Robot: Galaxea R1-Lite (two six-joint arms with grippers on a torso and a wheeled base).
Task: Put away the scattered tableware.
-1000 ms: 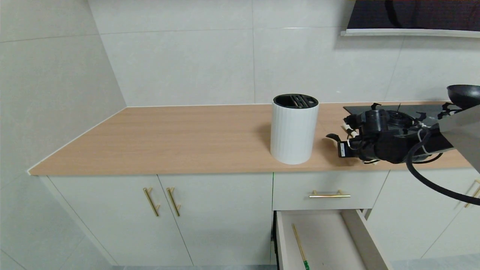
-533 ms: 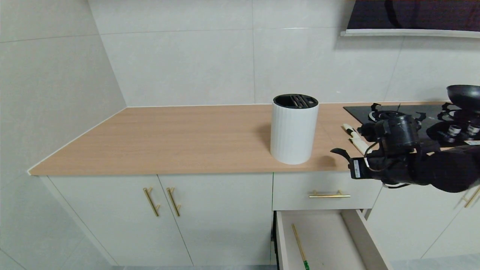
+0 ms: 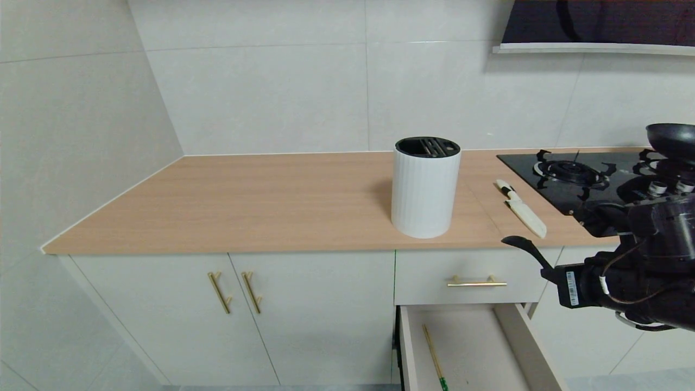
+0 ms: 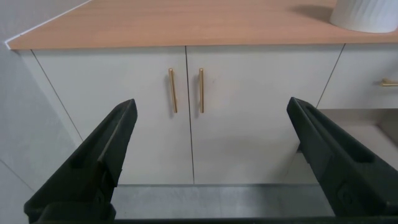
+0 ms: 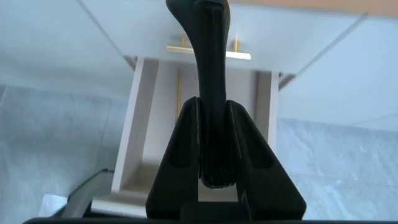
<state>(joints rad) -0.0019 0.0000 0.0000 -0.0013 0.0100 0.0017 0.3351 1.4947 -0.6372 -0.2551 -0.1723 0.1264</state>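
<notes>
My right gripper [image 3: 547,267] hangs in front of the counter edge, above the open drawer [image 3: 513,339], shut on a black spoon [image 3: 519,242] whose curved end sticks out toward the counter. In the right wrist view the black spoon [image 5: 209,43] runs straight out between the fingers [image 5: 186,124], over the drawer [image 5: 144,106] holding chopsticks [image 5: 179,93]. A white-handled knife [image 3: 522,209] lies on the counter beside the white ribbed utensil holder [image 3: 425,187]. Chopsticks [image 3: 433,355] lie in the drawer. My left gripper [image 4: 211,124] is open, low, facing the cabinet doors [image 4: 186,112].
A black gas hob [image 3: 575,174] with a dark pan [image 3: 670,136] sits at the counter's right end. The wooden counter [image 3: 260,201] stretches left of the holder. A closed drawer with a gold handle [image 3: 476,282] is above the open one.
My right arm has drawn back from over the counter by the hob, out past the front edge, carrying the black spoon. The knife now lies uncovered.
</notes>
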